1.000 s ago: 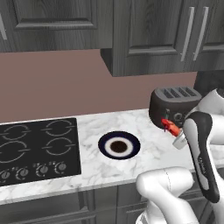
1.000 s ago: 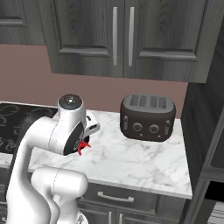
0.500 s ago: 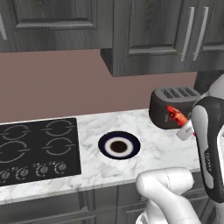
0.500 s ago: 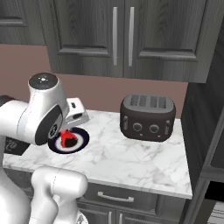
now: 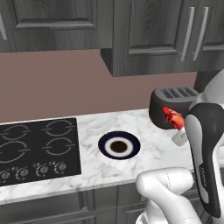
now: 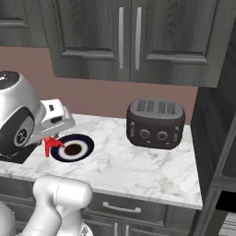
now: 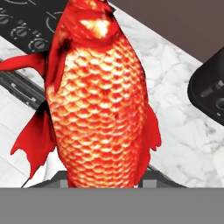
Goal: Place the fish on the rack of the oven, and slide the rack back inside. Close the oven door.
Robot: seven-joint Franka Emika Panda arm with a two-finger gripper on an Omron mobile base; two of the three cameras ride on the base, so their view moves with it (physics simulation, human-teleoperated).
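Between the fingers of the white arm's gripper (image 5: 175, 124), closed on its body, a glossy red-orange fish (image 7: 98, 96) hangs above the marble counter (image 6: 138, 166), past the dark-blue-rimmed plate (image 5: 119, 145). Carrying it well likely means holding the grip firm and swinging slowly.

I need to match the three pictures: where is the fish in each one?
Left base view: fish at right, in front of the toaster, above the counter.
Right base view: red bit at lower left, under the hand, beside the plate.
Hand view: fish down the centre, close up.
Shared landmark: the toaster, dark at the hand view's right edge.
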